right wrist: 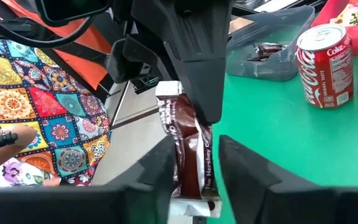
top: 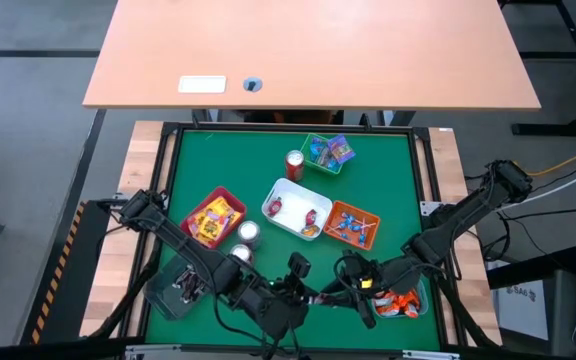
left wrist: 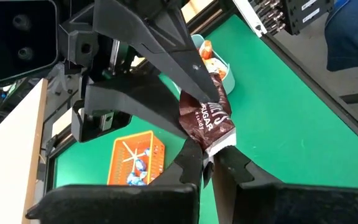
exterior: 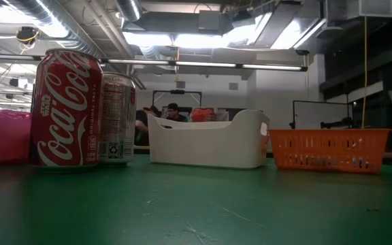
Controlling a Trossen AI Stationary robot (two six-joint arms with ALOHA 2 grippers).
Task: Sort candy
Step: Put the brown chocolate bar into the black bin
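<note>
place: lab or workshop hall | ceiling: bare ducts (exterior: 67,20) and strip lights (exterior: 203,41), well above the grippers | floor: grey concrete (top: 28,110) with a hazard-striped edge (top: 58,275) | furniture: plain wooden desk (top: 313,50) beyond the green-topped rig table (top: 218,160) | background: cables (top: 558,170), a seated person (exterior: 173,113)
</note>
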